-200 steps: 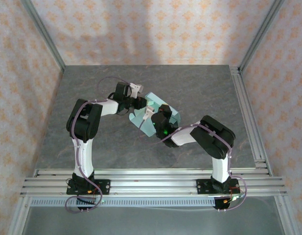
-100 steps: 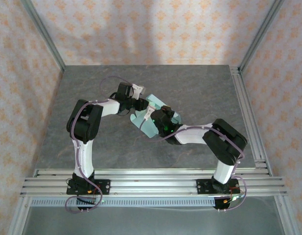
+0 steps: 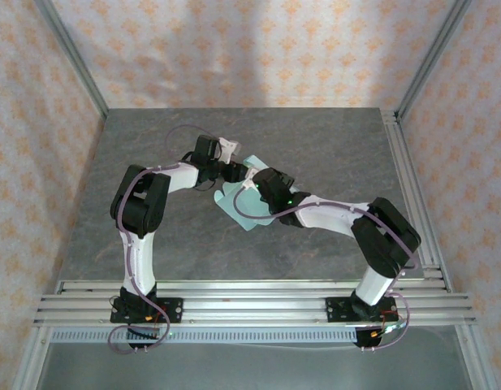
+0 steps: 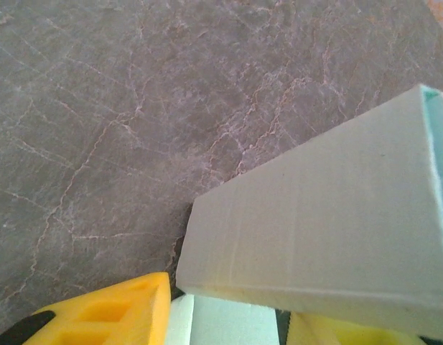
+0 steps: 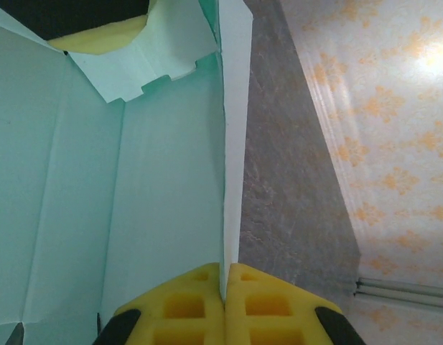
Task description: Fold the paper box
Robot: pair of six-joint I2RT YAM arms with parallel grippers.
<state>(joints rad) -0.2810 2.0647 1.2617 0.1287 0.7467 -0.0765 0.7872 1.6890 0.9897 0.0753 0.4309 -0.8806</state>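
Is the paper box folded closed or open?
The paper box is partly folded, not closed: the right wrist view shows walls raised, a tabbed flap untucked, and the right pincer pinching one wall's edge.

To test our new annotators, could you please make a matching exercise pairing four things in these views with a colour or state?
Things:
1. paper box
2. right gripper
3. table
4. wall

Descriptions:
A. grey, veined like stone
B. pinching a card edge
C. pale mint green
D. peach with a floral pattern

Pairs: 1-C, 2-B, 3-A, 4-D.
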